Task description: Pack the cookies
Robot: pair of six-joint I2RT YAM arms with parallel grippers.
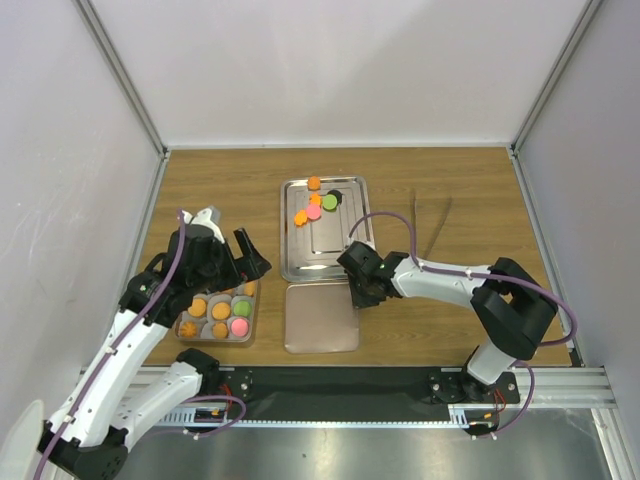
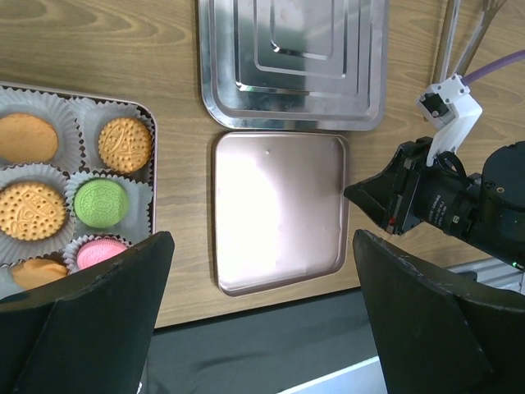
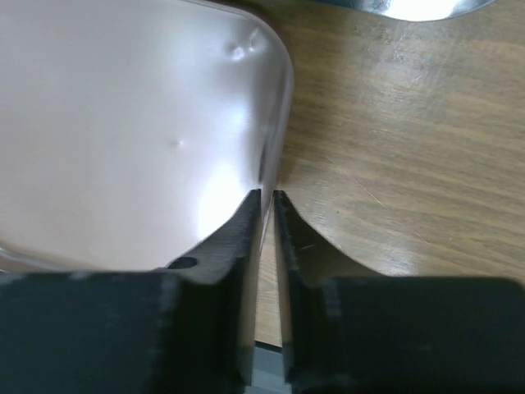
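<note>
Right hand (image 3: 267, 195) pinching right rim of pink lid (image 3: 123, 123), frame centre. Left hand (image 1: 232, 258) spread wide above cookie box (image 2: 152, 176), lower left. Some cookies (image 1: 314, 205) on steel tray (image 1: 320, 268), upper centre; rest in box.

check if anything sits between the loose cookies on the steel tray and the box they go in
Nothing lies on the table between the cookies and the box. The open left gripper hangs above the box, though. The pink lid lies off that line, its rim pinched by the right gripper.
</note>
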